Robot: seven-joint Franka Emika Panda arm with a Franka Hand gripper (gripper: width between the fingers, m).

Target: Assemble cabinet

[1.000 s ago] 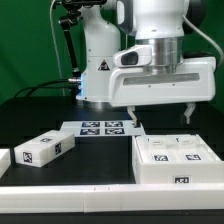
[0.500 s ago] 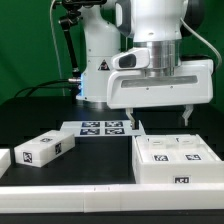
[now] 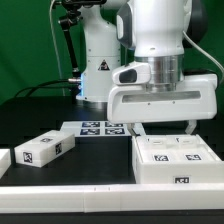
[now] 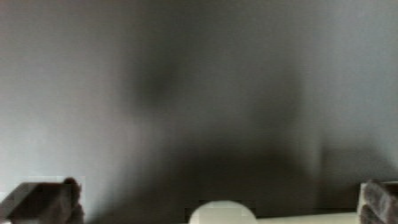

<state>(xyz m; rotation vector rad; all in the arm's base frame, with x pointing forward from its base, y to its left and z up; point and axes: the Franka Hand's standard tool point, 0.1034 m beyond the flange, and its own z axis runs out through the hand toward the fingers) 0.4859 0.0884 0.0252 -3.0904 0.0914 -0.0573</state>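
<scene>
Cabinet box [image 3: 172, 162] lies by the worktop's front edge, toward the corner on the exterior view's right; the gripper [image 3: 162, 127] hovers just above its far side, jaws spread wide and empty. Descending off-centre, a fingertip could strike the box's top rather than straddle a wall, shoving it askew.
</scene>
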